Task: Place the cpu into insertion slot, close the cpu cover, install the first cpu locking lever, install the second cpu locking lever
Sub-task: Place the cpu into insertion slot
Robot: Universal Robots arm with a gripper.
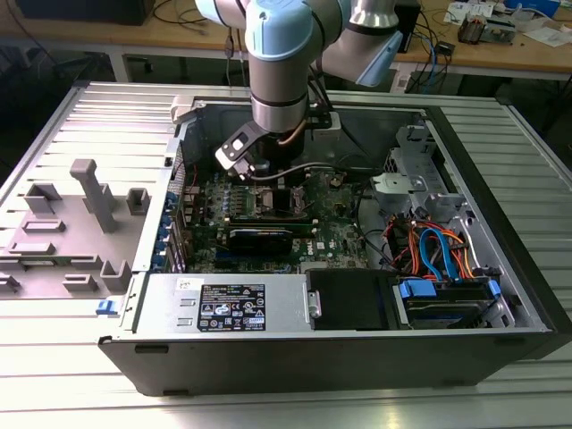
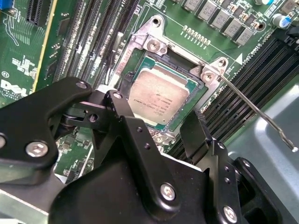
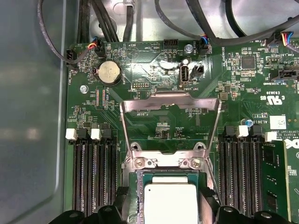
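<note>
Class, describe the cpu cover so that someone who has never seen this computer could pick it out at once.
Inside the open computer case, find the green motherboard and the silver-topped cpu seated on it. The cpu cover is the thin silver frame hinged beside it and standing open; nothing else there has a large square window.

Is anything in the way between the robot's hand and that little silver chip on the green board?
Nothing visible is. The hand hangs straight over the chip, one finger on each side. The chip already lies in its socket, and the metal cover frame is tipped up, away from both.
</note>
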